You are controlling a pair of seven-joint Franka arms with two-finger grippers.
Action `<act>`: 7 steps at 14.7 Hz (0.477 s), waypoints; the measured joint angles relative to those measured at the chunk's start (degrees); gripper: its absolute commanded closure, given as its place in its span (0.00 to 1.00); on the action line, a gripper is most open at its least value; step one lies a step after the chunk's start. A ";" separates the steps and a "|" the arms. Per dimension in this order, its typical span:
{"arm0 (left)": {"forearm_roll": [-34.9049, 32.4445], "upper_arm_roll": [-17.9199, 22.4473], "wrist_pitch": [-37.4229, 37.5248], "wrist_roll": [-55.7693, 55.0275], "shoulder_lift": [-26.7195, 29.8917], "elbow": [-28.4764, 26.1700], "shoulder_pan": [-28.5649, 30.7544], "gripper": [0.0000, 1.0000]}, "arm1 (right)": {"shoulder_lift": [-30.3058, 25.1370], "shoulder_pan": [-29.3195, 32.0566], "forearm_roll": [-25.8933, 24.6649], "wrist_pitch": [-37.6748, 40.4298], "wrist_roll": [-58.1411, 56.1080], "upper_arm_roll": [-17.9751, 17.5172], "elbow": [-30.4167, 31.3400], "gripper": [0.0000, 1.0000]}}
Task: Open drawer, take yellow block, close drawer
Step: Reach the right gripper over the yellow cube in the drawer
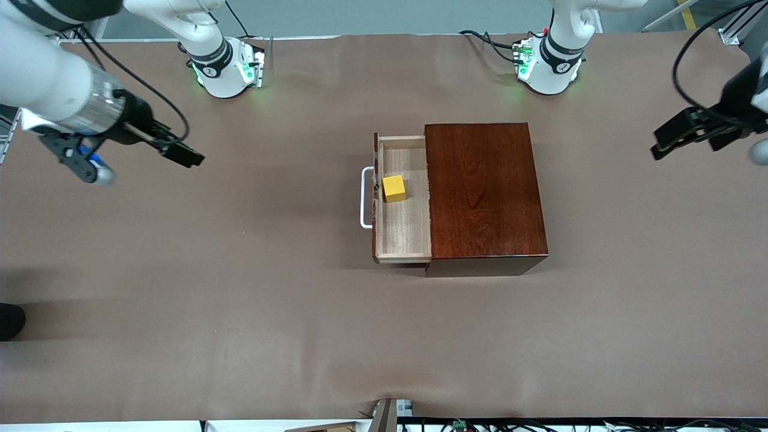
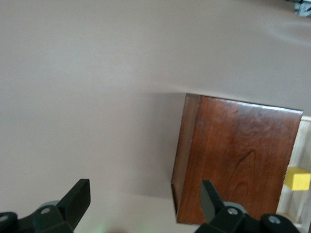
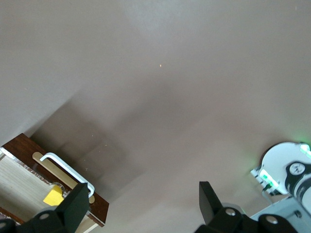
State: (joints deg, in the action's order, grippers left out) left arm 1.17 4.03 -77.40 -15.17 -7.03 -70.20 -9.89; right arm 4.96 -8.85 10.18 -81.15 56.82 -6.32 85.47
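The dark reddish-brown wooden box [image 1: 483, 192] stands mid-table. Its drawer [image 1: 403, 231] is pulled out toward the right arm's end, showing its pale inside and white bar handle [image 1: 364, 198]. The yellow block [image 1: 394, 188] lies in the drawer, close to the drawer front. My right gripper [image 1: 183, 155] is open and empty, up over bare table at the right arm's end. My left gripper [image 1: 657, 145] is open and empty, up over the table at the left arm's end. The left wrist view shows the box [image 2: 233, 155] and block [image 2: 297, 178]. The right wrist view shows the handle [image 3: 65, 167] and block [image 3: 53, 196].
The brown table cover [image 1: 240, 288] spreads all round the box. The two arm bases [image 1: 231, 66] [image 1: 549, 63] stand along the table edge farthest from the front camera. Cables [image 1: 492, 39] lie beside the left arm's base.
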 measured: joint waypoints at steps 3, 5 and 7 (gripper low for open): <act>0.00 -0.03 1.11 1.77 1.28 -1.80 1.81 0.00 | 1.18 -3.52 0.06 -2.17 8.43 -0.07 0.00 0.00; 0.00 -0.11 0.39 1.91 2.81 -4.96 2.02 0.00 | 2.14 -5.92 0.16 -3.03 13.89 -0.08 0.00 0.00; -0.01 -0.57 -3.94 1.92 5.74 -10.61 1.96 0.00 | 3.25 -8.71 0.33 -5.68 19.72 -0.12 0.01 0.00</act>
State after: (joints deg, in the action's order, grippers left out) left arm 1.17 3.47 -81.34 -13.26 -1.29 -80.80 -7.93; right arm 8.20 -17.57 10.52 -86.82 76.54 -6.44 85.48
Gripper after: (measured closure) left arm 0.000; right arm 0.000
